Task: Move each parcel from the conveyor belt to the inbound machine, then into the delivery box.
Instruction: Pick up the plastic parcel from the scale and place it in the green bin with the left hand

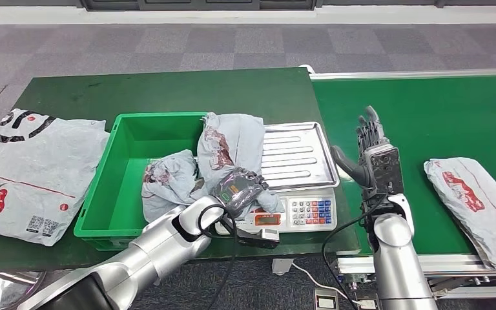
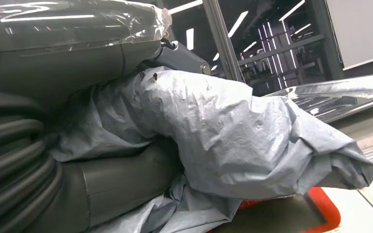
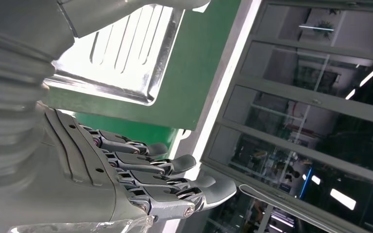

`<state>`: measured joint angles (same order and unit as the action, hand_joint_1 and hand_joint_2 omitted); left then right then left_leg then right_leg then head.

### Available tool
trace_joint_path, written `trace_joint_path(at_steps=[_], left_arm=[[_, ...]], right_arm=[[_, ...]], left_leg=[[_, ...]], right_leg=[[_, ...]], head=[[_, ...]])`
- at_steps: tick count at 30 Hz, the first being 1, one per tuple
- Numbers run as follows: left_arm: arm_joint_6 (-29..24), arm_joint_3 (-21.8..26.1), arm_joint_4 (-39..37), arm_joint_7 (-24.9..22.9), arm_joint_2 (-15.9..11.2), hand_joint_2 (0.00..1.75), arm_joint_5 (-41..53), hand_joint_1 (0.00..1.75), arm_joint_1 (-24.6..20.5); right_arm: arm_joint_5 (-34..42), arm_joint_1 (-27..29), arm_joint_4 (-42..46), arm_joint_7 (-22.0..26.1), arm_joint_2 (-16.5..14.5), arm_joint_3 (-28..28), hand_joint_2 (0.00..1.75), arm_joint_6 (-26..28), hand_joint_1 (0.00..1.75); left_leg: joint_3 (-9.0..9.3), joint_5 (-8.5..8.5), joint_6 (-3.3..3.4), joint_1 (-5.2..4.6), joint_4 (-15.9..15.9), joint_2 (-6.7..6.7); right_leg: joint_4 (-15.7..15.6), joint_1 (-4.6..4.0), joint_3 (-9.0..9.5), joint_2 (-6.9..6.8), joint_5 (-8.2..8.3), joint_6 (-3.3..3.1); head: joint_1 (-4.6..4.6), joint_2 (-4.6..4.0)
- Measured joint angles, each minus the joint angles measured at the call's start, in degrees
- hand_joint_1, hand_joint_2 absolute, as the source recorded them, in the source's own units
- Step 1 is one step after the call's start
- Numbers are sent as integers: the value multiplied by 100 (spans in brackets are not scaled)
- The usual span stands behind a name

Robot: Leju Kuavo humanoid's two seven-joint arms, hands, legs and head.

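My left hand (image 1: 240, 188) grips a grey parcel (image 1: 229, 147) with red print, which drapes from the scale's steel tray (image 1: 300, 155) over the rim of the green delivery box (image 1: 113, 177). In the left wrist view the same crumpled grey parcel (image 2: 233, 131) is wrapped by my left hand (image 2: 68, 179). A second grey parcel (image 1: 168, 184) lies inside the box. Another grey parcel (image 1: 475, 203) rests on the green conveyor belt (image 1: 426, 110) at the right. My right hand (image 1: 374, 155) is held open and upright over the belt, holding nothing; its fingers (image 3: 165, 179) are straight.
A large white bag (image 1: 29, 174) with red and black print lies on the green table (image 1: 168, 90) left of the box. The scale's keypad (image 1: 310, 212) faces me. A cable (image 1: 326, 248) hangs below the table edge.
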<state>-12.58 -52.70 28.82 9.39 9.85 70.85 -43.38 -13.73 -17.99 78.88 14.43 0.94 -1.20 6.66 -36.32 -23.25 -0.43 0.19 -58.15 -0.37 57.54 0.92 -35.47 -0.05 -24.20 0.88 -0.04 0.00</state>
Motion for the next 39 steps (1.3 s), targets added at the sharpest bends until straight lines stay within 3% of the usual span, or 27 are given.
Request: trace_joint_path(at_steps=[7, 14, 17, 26, 29, 32, 36, 39], left_arm=[[-684, 218, 353, -178, -30, 175, 319, 175, -98], [-862, 1013, 1499, -563, -76, 175, 724, 175, -377], [-1242, 1399, 1853, -832, -91, 175, 1074, 175, -471], [-1692, 2184, 1761, -1157, -89, 175, 1716, 175, -622], [-1430, 2228, 1638, -1410, -148, 175, 1762, 175, -631], [-538, 2260, 1080, -1875, -452, 175, 1737, 175, -607], [-308, 2358, 141, -1389, -935, 175, 1605, 175, -360], [-26, 2448, -214, -1186, -1088, 175, 1481, 175, -293]], right_arm=[[-47, -3, 0, 61, -33, 0, 175, 4, 0], [-360, -59, -42, 90, -152, 20, 175, 111, 0], [-330, -145, -129, 111, -166, 36, 175, 139, 0], [-128, -138, -247, 158, -93, 39, 175, 226, 0], [-123, -138, -259, 155, -89, 39, 175, 203, 0], [-135, -189, -328, 158, -87, 39, 175, 127, 0], [-126, -277, -455, 186, -45, 37, 175, 116, 0], [-100, -312, -492, 174, -4, 37, 175, 114, 0]], left_leg=[[-10, 0, 0, 0, -1, -1], [-13, 0, 0, 0, -1, 0], [-12, 0, 0, 0, -1, 0], [-13, 0, 0, 0, -1, 0], [-18, -3, 2, 0, 0, 0], [3, -13, -12, -2, 7, 23], [12, -4, -35, 3, 12, 59], [-1, 5, -37, 17, 13, 16]], right_leg=[[0, 0, -9, -3, -1, 0], [0, 0, -11, -3, 0, 0], [0, 0, -12, -3, -1, 0], [0, 1, -13, -3, -2, 0], [0, 0, -12, -3, -4, 0], [1, 2, -7, 25, -4, -4], [2, -12, -22, 61, 5, -23], [2, -19, -18, 19, 0, -31]], head=[[0, 0], [0, 0], [0, 0], [-1, 0], [-1, 0], [-1, 0], [-2, 0], [-2, 0]])
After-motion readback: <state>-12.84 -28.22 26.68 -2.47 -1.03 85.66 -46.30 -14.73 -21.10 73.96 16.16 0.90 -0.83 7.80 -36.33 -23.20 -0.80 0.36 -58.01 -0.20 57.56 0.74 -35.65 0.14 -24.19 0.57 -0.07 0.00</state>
